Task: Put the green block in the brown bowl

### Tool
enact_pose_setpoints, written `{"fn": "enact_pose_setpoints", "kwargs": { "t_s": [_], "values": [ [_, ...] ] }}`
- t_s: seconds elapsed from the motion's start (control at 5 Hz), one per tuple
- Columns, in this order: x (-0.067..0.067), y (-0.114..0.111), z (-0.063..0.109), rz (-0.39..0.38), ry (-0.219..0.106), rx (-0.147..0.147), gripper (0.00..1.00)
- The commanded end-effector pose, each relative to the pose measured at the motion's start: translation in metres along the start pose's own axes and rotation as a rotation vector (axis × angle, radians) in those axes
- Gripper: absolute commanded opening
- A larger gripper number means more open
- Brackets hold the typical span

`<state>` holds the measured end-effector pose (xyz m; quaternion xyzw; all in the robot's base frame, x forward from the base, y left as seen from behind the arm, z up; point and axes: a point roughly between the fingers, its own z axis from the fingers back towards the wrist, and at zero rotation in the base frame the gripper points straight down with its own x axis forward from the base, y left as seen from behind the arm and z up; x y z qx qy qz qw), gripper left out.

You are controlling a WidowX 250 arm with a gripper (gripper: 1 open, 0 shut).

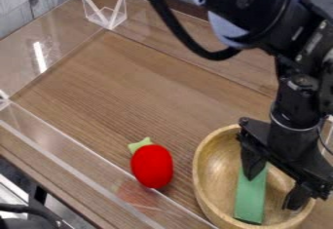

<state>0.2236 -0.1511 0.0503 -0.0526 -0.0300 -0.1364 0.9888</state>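
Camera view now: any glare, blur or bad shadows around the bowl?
Camera view: image soft and low-resolution overall, edges slightly fuzzy; light-brown round wooden bowl evenly lit, no strong glare visible on it; flat light-green rectangular block readable; black gripper so dark that finger detail gets lost; matte red strawberry-like toy keeps its colour.

Block [250, 196]: solid light green, no pattern. Bowl [215, 163]: pale yellowish brown. Toy [152, 167]: 2 colours, red body and light green top. Arm [247, 1]: black and blue-grey. Gripper [268, 156]: black. Table [117, 92]: brown, pale band along 1 edge.
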Motion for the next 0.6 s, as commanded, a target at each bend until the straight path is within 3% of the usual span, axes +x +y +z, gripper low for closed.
{"fn": "enact_pose_setpoints", "kwargs": {
  "t_s": [0.0, 0.4],
  "values": [
    [0.016, -0.0053, 0.0064, -0.045, -0.063, -0.023, 1.0],
    [0.0209, -0.0042, 0.0014, -0.11, -0.074, -0.029, 1.0]
  ]
}}
